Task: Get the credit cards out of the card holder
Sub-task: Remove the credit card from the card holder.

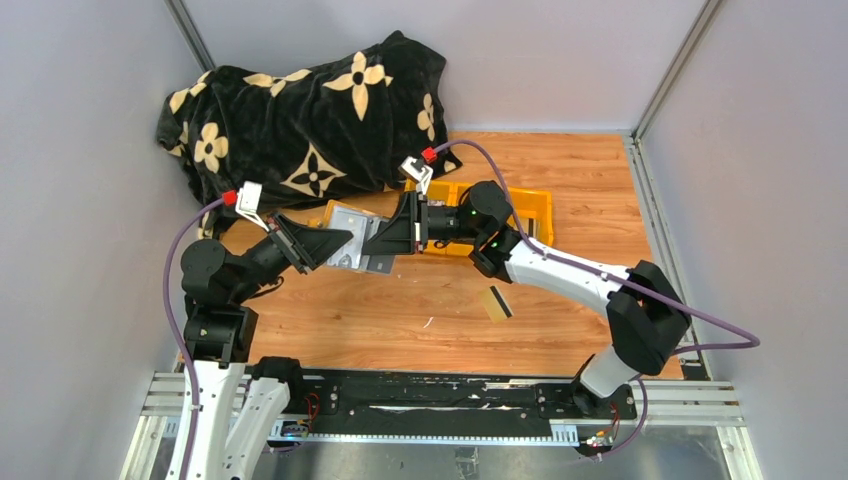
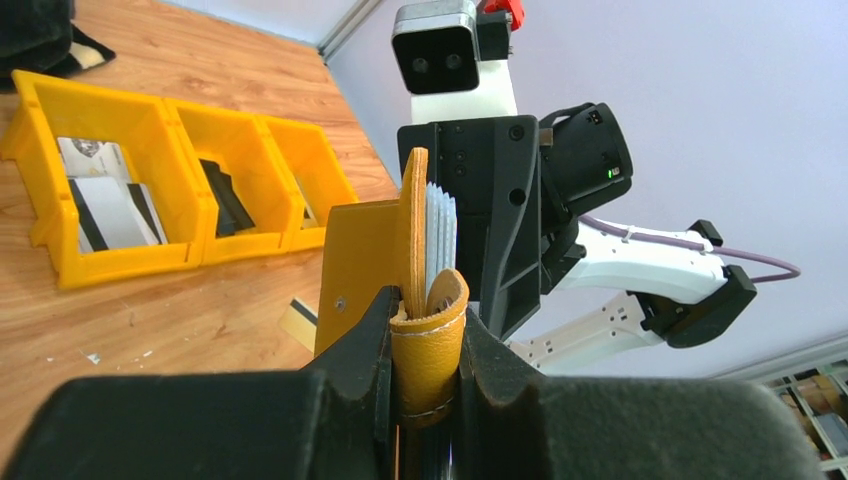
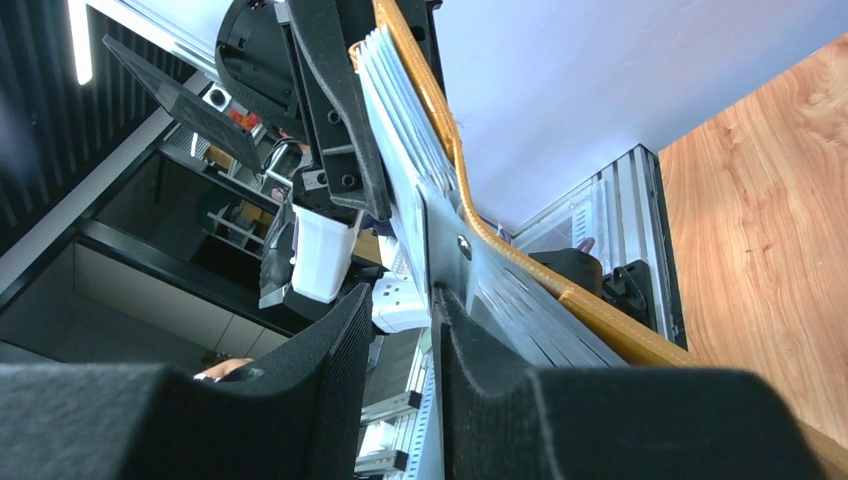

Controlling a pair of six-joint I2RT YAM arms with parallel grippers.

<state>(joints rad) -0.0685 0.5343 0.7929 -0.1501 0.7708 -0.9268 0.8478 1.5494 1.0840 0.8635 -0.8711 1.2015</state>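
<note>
Aloft, card holder (image 1: 350, 236) lengthwise toward right hand (image 3: 400, 312), its jaws slightly parted, left hand (image 2: 425, 335) clenched on it.

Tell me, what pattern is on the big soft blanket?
The black fuzzy blanket has cream four-petal flowers and stars; the top view shows it best.

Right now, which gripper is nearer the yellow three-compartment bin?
Right. The right gripper hangs at the left end of the yellow bin; the left gripper is farther left, clamping the card holder.

Mustard-tan card holder (image 2: 428, 335), yellow bin tray (image 2: 130, 255), black blanket (image 1: 300, 110) (cream flowers)
</note>
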